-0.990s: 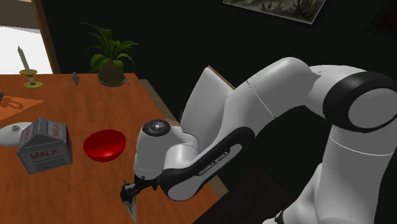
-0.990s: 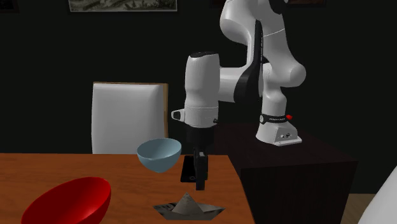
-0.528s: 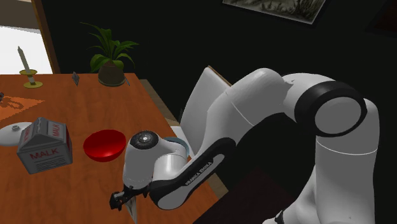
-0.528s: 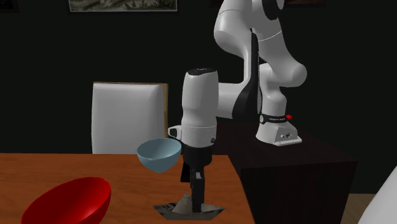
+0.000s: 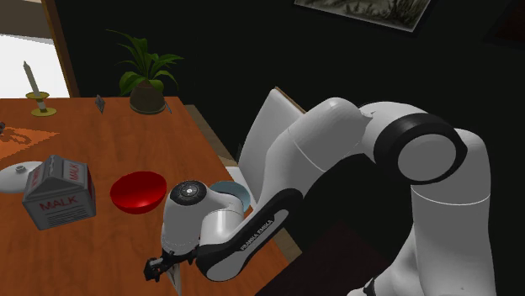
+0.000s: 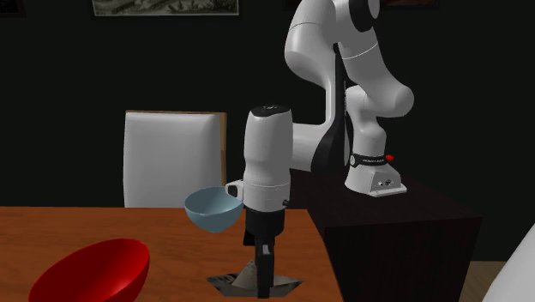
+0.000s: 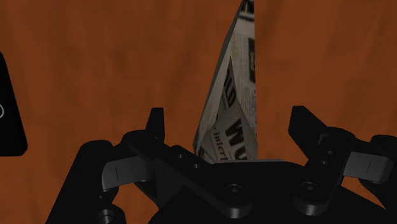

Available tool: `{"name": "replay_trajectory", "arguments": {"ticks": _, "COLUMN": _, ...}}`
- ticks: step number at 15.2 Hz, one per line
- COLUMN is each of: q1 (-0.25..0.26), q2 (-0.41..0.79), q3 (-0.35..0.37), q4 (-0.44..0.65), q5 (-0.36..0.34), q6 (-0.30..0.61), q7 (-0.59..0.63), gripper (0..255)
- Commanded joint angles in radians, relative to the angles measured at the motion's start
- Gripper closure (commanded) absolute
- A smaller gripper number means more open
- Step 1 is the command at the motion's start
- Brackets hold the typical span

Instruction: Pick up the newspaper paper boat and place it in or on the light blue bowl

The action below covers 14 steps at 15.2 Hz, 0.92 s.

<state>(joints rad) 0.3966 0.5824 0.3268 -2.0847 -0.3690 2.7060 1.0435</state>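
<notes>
The newspaper paper boat [image 7: 238,76] rests on the brown wooden table between my fingers, its pointed tip leading away from the hand. My gripper [image 7: 229,124] is open, one finger on each side of the boat with a gap on both sides. In the second exterior view the gripper [image 6: 266,281] is down at the boat [image 6: 240,276], near the table's front edge. The light blue bowl [image 6: 213,208] stands just behind the boat, close beside the hand. In the shoulder view the arm hides most of this bowl [image 5: 235,190], and the gripper [image 5: 164,269] sits low at the table's near edge.
A red bowl [image 5: 137,191] and a grey milk carton [image 5: 59,192] stand to the shoulder view's left of the gripper. Farther back are a potted plant [image 5: 147,80] and a candlestick [image 5: 35,91]. A white chair [image 6: 171,159] stands at the table's side beside the dark stand [image 6: 394,232].
The hand has come down from above the boat to table level, so its open fingers now straddle the boat. The boat and bowls have not moved.
</notes>
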Motion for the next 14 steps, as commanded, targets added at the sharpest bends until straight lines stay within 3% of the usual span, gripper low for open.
{"name": "replay_trajectory", "arguments": {"ticks": 1, "q1": 0.0, "q2": 0.0, "q3": 0.0, "q4": 0.0, "q5": 0.0, "q6": 0.0, "q7": 0.0, "gripper": 0}}
{"name": "replay_trajectory", "arguments": {"ticks": 3, "q1": 0.0, "q2": 0.0, "q3": 0.0, "q4": 0.0, "q5": 0.0, "q6": 0.0, "q7": 0.0, "gripper": 0}}
{"name": "replay_trajectory", "arguments": {"ticks": 4, "q1": 0.0, "q2": 0.0, "q3": 0.0, "q4": 0.0, "q5": 0.0, "q6": 0.0, "q7": 0.0, "gripper": 255}}
{"name": "replay_trajectory", "arguments": {"ticks": 14, "q1": -0.005, "q2": -0.011, "q3": 0.006, "q4": -0.003, "q5": 0.006, "q6": -0.008, "q7": -0.004, "gripper": 255}}
